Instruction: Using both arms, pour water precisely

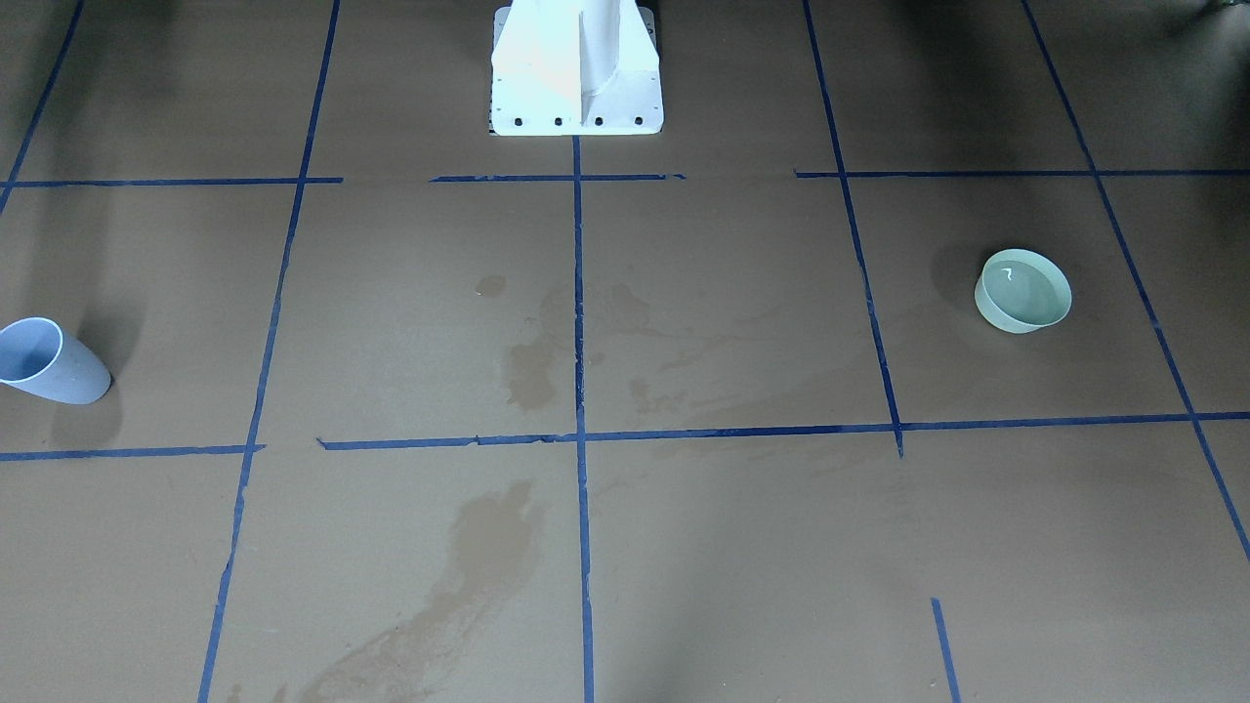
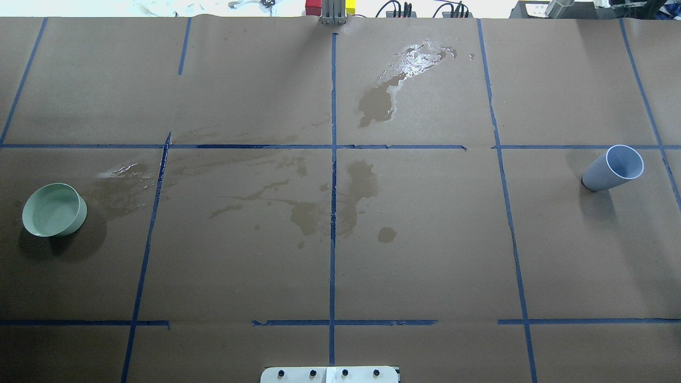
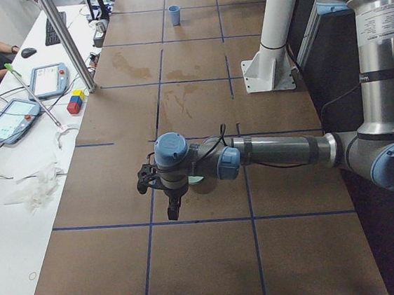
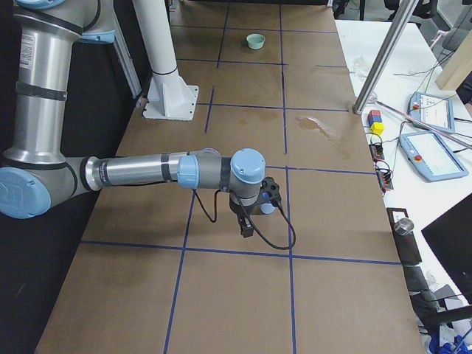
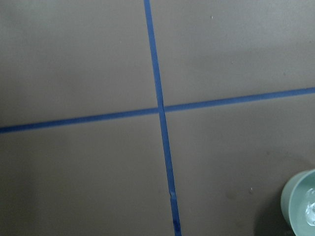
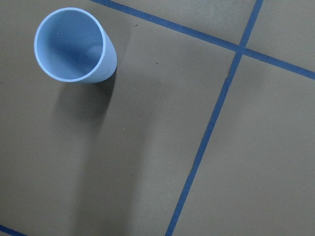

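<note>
Front-facing: a squat, smooth pale-green bowl [image 1: 992, 312] holding the water [image 1: 1030, 293], glossy, stands near the bench's right end; a tapered matt blue cup [image 1: 68, 376] stands near its left end. Overhead: wet-stained brown paper [image 2: 425, 250] may let a nudged vessel slide. Side views: left gripper [image 3: 173, 208] and right gripper [image 4: 245, 223] hang near them, jaw width indiscernible, so a misjudged descent could tip either.

- Worktop [image 2: 425, 255]: matt brown paper, blue tape lines [image 2: 332, 239].
- Water [image 2: 420, 56]: glossy, rippled film near the far edge.
- Bowl [image 2: 81, 215], cup [image 2: 598, 178]: smooth plastic.
- Left arm [image 3: 282, 151], right arm [image 4: 140, 171]: satin silver metal.
</note>
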Controlling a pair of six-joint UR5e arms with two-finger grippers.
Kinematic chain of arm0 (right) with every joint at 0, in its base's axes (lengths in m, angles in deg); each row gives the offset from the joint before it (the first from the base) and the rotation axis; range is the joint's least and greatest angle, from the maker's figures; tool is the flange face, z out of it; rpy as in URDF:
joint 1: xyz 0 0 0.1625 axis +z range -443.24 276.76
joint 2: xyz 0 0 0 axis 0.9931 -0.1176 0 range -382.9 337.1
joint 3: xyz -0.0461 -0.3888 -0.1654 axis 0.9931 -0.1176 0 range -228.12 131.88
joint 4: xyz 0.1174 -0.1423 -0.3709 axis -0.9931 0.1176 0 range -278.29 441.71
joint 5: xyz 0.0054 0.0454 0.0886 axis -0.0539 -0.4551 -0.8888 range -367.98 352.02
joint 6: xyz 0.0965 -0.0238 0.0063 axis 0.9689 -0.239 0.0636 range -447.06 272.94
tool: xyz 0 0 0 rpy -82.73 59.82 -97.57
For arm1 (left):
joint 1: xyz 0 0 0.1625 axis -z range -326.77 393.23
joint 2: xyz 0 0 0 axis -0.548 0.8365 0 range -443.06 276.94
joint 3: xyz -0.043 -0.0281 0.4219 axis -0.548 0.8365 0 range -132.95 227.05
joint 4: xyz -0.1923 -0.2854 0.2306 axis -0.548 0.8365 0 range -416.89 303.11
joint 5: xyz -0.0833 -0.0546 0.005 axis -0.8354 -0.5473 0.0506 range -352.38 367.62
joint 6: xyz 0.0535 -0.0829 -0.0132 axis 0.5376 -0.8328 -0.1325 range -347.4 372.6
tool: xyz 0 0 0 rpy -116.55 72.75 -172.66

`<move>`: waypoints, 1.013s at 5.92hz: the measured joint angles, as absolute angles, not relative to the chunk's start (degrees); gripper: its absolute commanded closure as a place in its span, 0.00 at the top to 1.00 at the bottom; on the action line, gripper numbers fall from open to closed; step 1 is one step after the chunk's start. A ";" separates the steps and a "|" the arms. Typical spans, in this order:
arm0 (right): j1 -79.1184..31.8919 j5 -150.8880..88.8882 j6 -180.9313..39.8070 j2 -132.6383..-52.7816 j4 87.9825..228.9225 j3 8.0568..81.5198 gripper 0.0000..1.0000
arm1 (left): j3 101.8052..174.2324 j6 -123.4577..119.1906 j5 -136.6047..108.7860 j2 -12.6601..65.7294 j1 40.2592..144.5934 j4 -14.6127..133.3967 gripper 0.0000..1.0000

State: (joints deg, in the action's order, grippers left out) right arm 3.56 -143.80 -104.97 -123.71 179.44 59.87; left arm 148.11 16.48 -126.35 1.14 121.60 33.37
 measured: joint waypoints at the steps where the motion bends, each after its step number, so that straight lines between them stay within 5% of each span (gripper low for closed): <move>1: 3.55 -143.78 -104.96 -123.71 179.44 59.63 1.00 | 149.71 20.65 -125.46 1.01 122.16 27.93 1.00; 6: 3.50 -143.63 -104.74 -123.71 179.37 58.34 1.00 | 152.54 23.49 -125.10 0.57 122.88 19.17 1.00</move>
State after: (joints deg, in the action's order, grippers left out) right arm 3.50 -143.63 -104.74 -123.71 179.37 58.34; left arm 152.54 23.49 -125.10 0.57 122.88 19.17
